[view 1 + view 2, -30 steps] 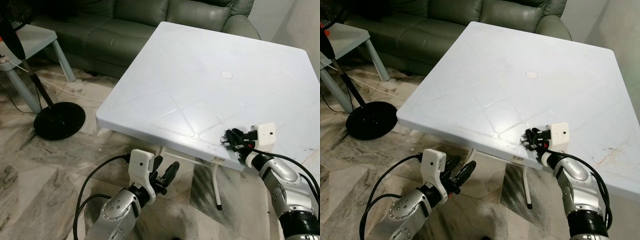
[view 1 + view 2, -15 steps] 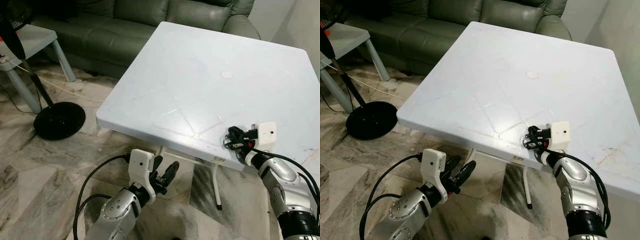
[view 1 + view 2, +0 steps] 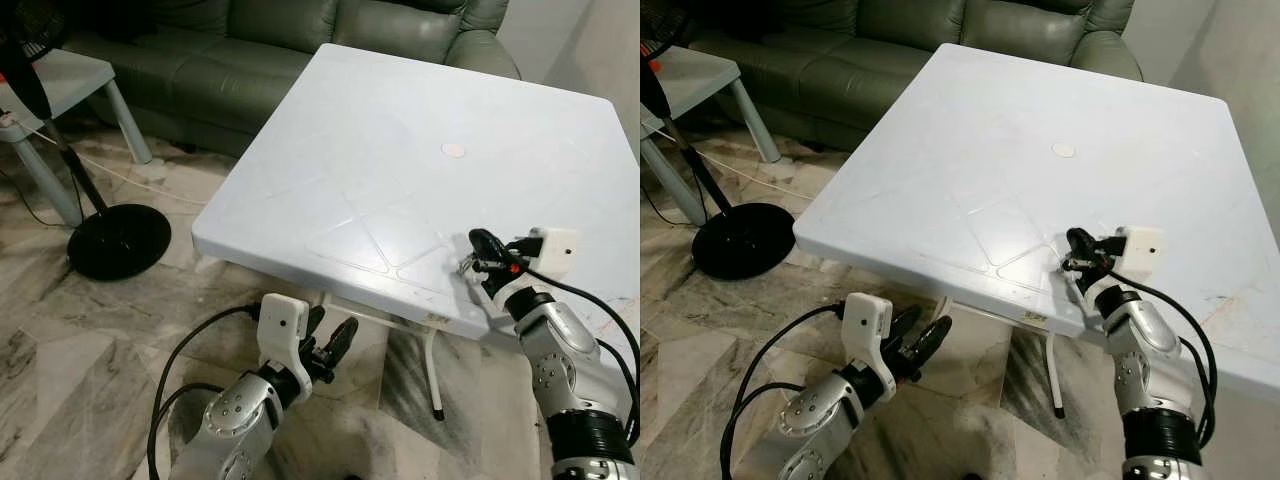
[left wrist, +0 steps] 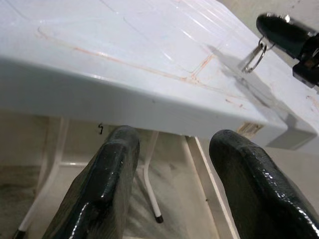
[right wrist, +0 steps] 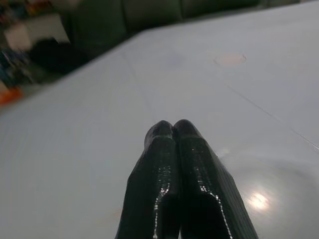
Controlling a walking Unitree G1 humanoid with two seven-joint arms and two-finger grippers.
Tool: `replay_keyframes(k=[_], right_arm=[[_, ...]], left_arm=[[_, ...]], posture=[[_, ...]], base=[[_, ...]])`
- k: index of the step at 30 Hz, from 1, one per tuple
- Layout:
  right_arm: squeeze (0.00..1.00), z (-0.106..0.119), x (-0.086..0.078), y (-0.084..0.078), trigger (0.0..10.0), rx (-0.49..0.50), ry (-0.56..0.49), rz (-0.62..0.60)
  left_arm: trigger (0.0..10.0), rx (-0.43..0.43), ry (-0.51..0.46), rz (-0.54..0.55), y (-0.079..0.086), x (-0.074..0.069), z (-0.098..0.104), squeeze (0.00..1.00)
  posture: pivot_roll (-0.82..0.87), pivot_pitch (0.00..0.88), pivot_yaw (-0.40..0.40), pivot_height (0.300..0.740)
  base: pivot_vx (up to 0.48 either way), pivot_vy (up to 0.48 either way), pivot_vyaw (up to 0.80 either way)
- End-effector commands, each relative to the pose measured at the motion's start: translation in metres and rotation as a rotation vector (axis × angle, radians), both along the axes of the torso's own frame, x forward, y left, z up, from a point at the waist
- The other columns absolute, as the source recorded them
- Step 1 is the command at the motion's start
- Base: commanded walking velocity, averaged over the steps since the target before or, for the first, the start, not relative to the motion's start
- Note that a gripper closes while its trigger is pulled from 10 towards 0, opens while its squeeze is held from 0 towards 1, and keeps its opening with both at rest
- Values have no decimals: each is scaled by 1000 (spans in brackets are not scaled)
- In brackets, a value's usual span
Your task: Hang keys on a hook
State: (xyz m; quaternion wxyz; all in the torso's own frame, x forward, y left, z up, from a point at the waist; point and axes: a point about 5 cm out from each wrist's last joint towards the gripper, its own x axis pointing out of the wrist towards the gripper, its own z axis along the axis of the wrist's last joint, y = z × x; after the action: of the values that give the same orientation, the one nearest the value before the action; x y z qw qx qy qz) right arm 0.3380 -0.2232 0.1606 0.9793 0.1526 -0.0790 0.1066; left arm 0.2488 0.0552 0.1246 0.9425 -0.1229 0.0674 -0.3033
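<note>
Keys [image 4: 255, 54] hang as a small metal ring from the tip of the right claw [image 3: 484, 247], whose two black fingers are pressed together on them just above the near right part of the white bench [image 3: 400, 130]; in the right wrist view those fingers [image 5: 180, 164] sit tight against each other with no gap, and the ring itself is hidden behind them there. From the left wrist view the ring dangles free, clear of the bench top and close to its front edge. The left claw [image 3: 328, 347] is held in front of the bench, about level with its top, with its fingers [image 4: 109, 184] spread apart and nothing between them. No hook can be made out around the bench, the green sofa [image 3: 260, 50] behind it, or the fan stand [image 3: 118, 238] on the marble floor [image 3: 100, 320], so the step in hand seems to be lifting the keys away and carrying them off to find it. To do that well, the pinch should stay firm and the wrist level, since the ring looks lightly caught at the fingertips and could slip or swing; a slow, smooth lift before any turn of the body would keep it from snagging the bench edge. When a hook comes into sight, the ring's open loop should face it. No brand, label or writing can be read on anything; the white camera housing [image 3: 557, 250] on the right wrist is unmarked as far as can be seen.
</note>
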Motion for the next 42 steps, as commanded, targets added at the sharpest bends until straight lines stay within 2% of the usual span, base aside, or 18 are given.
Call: replay_keyframes(k=[1,7,13,15,16,17,18,19,23,25,31,42], right_arm=[[0,9,-2,-2,0,44,-36,-10],[0,14,-5,11,0,77,-56,-4],[0,21,-12,17,0,93,-84,-22],[0,22,-15,18,0,72,-87,-35],[0,21,-17,21,0,19,-70,-56],[0,20,-17,21,0,6,-64,-62],[0,20,-19,23,7294,-31,-65,-68],[0,18,-22,26,10000,-76,-68,-84],[0,18,-27,32,10000,-112,-86,-67],[0,15,-32,37,10000,-159,-92,-82],[0,1,-43,37,10000,-186,-48,-162],[0,-18,-55,44,10000,-234,-8,-210]], left_arm=[[10000,-14,12,4,-5,1,-1,0],[10000,-18,-5,27,-3,10,2,0],[10000,-37,-36,94,6,29,10,0],[10000,-38,-46,121,9,35,13,0],[10000,-48,-58,154,14,42,17,0],[10000,-51,-60,161,14,44,18,0],[10000,-46,-75,169,16,47,20,0],[10000,-51,-89,186,20,51,23,0],[10000,-57,-104,201,25,56,26,0],[10000,-47,-133,207,31,57,28,0],[10000,-24,-160,257,47,61,29,0],[10000,-57,-118,327,60,64,19,0]], posture=[[-15,190,-75,740],[-18,170,-75,740],[-21,151,-80,740],[-23,144,-81,740],[-25,140,-82,740],[-27,135,-83,740],[-28,132,-84,740],[-29,126,-86,740],[-30,122,-85,740],[-27,116,-82,740],[-17,100,-78,740],[-5,68,-61,740]], base=[[0,0,0],[0,0,0],[0,0,0],[0,0,0],[0,0,0],[0,0,0],[0,0,0],[0,0,0],[0,0,0],[0,0,0],[0,0,0],[0,0,0]])
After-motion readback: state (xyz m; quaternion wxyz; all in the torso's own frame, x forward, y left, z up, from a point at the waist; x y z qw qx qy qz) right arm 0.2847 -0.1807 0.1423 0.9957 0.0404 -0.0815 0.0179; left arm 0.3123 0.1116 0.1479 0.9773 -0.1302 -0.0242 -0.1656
